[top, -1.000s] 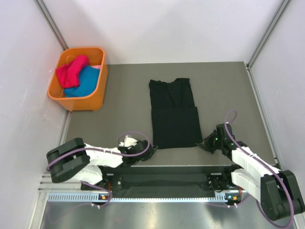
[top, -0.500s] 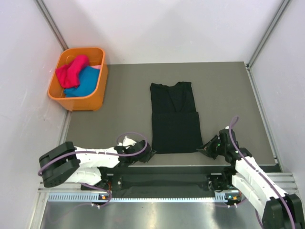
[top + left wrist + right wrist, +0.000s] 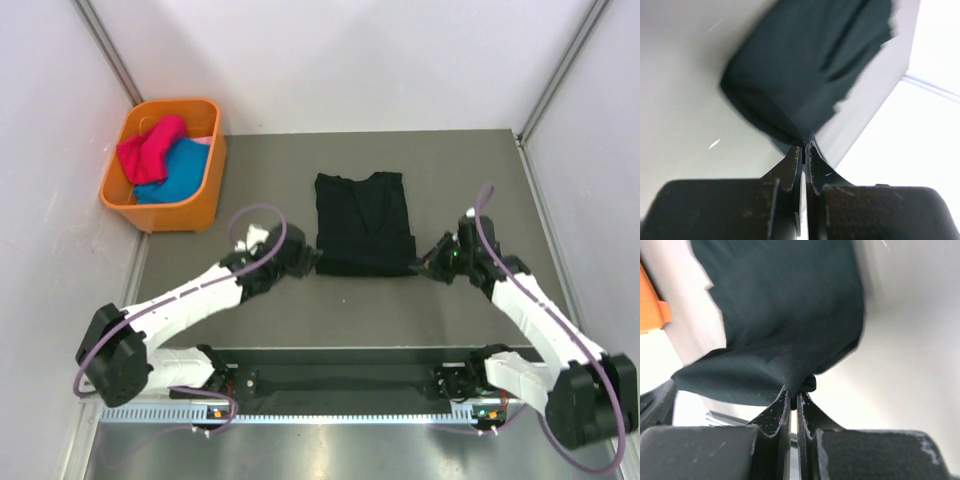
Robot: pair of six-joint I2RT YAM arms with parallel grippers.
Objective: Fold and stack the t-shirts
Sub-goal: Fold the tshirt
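Black shirt (image 3: 363,215) is lying with the left claw (image 3: 312,262) and right claw (image 3: 420,268) clamping its near corners. Carrying both corners evenly toward its far end should keep the fold square.

A black t-shirt (image 3: 364,225) of soft matt cloth, centre. Under it, a table (image 3: 260,190) with a smooth, matt grey top. At ten o'clock, a smooth orange plastic basket (image 3: 180,215) holds a magenta t-shirt (image 3: 150,148) and a teal t-shirt (image 3: 182,170), both cloth. The left gripper (image 3: 804,150) has matt black fingers (image 3: 789,172), edges scuffed.
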